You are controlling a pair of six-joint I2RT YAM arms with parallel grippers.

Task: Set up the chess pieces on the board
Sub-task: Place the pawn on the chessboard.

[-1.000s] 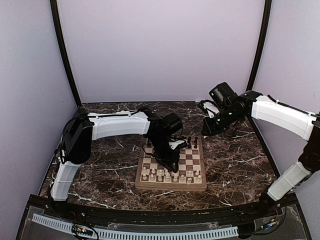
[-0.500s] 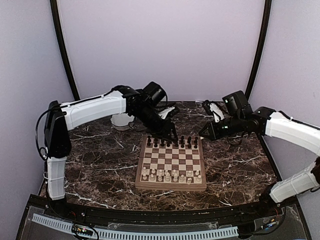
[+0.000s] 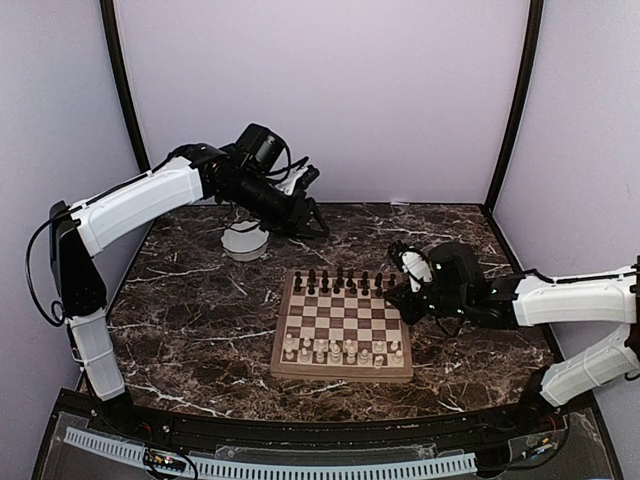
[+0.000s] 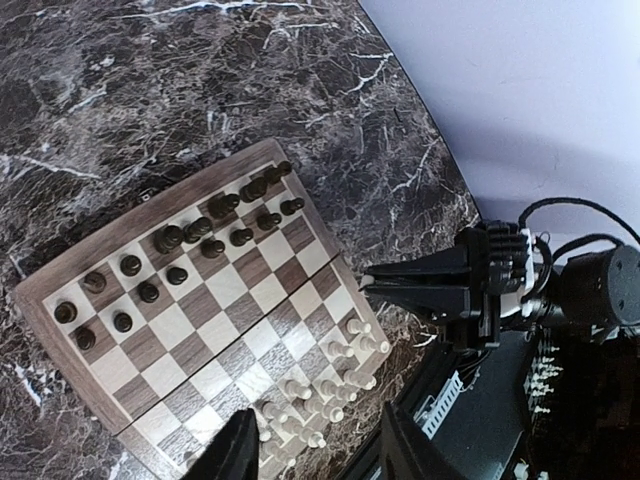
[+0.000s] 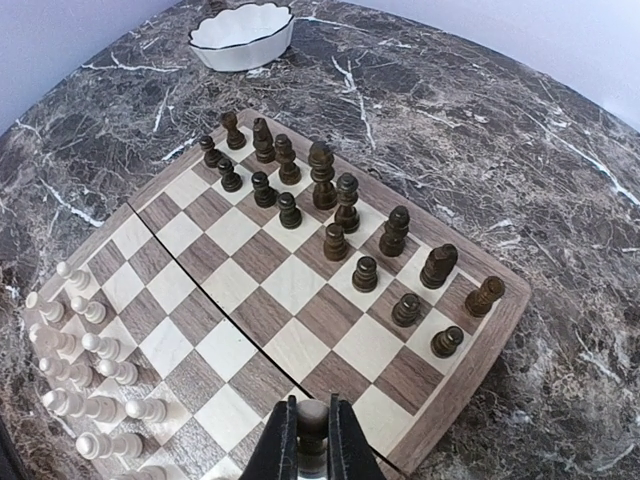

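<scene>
The board (image 3: 340, 372) lies at mid-table, with dark chess pieces (image 3: 340, 282) on its two far rows and cream-white chess pieces (image 3: 340, 350) on its two near rows. My right gripper (image 3: 393, 298) is low at the board's right edge. In the right wrist view it (image 5: 312, 440) is shut on a cream-white round-headed piece (image 5: 312, 418) just above the board (image 5: 300, 285). My left gripper (image 3: 305, 222) is raised high behind the board. In the left wrist view it (image 4: 320, 455) is open and empty, looking down on the board (image 4: 215, 310).
A white scalloped dish (image 3: 245, 243) stands behind the board at the left, below the left arm; it also shows in the right wrist view (image 5: 243, 35). Dark marble table, purple walls on three sides.
My left arm has lifted off the board and swung back and left, up over the dish. My right arm has come down and forward to the board's right edge.
</scene>
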